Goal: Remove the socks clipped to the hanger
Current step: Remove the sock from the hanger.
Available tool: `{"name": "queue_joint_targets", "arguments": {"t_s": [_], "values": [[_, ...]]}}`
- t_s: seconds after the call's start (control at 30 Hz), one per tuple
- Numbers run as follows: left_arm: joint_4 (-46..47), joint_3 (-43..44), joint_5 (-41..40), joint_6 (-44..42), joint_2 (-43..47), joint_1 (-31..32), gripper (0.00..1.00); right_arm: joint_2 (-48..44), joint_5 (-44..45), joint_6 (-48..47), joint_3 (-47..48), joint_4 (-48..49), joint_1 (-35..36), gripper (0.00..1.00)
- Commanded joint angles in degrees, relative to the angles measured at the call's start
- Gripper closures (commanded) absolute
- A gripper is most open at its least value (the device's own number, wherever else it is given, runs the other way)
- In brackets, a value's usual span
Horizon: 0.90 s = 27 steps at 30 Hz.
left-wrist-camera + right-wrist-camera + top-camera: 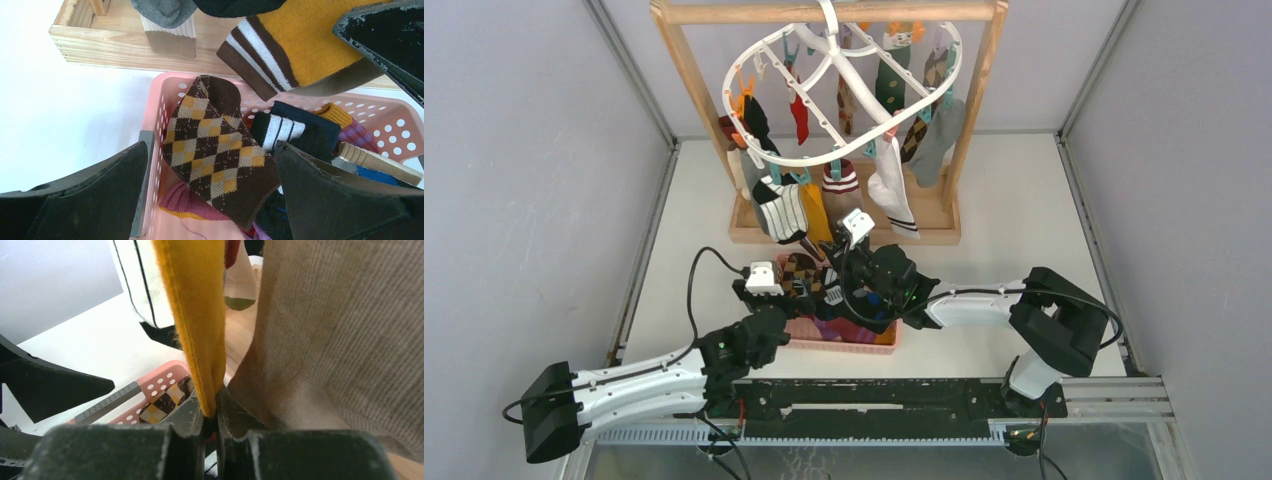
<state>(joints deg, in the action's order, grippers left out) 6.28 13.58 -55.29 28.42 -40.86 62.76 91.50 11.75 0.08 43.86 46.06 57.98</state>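
Note:
The white ring hanger (844,95) hangs from a wooden frame stand (686,70), with several socks clipped round it. My right gripper (212,412) is shut on the lower edge of a hanging mustard sock (197,315), which also shows in the top view (815,210) and the left wrist view (310,40). A beige sock (340,340) hangs just to its right. My left gripper (210,200) is open and empty over a brown argyle sock (215,150) lying in the pink basket (165,110).
The pink perforated basket (882,340) sits in front of the stand's wooden base (944,232) and holds several loose socks. Grey walls close in the left, right and back. A black rail runs along the near edge.

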Motion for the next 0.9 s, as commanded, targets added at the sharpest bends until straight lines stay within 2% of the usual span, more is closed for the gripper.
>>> {"name": "queue_joint_targets", "arguments": {"t_s": [0.0, 0.33, 0.57, 0.87], "values": [[1.2, -0.9, -0.4, -0.6, 1.0, 0.2, 0.00, -3.4, -4.3, 2.0, 2.0, -0.5, -0.1, 0.87], [-1.7, 0.0, -2.2, -0.8, 4.3, 1.1, 0.00, -9.7, -17.4, 6.5, 1.5, -3.7, -0.9, 0.89], [0.5, -1.1, -1.1, -3.3, 9.4, 3.7, 0.00, -12.6, -19.9, 8.0, 1.5, -5.6, -1.1, 0.89], [6.5, -3.5, 10.2, -8.3, 14.6, 4.6, 0.00, -12.8, -20.2, 8.2, 1.8, -6.1, -1.1, 0.88]]}}
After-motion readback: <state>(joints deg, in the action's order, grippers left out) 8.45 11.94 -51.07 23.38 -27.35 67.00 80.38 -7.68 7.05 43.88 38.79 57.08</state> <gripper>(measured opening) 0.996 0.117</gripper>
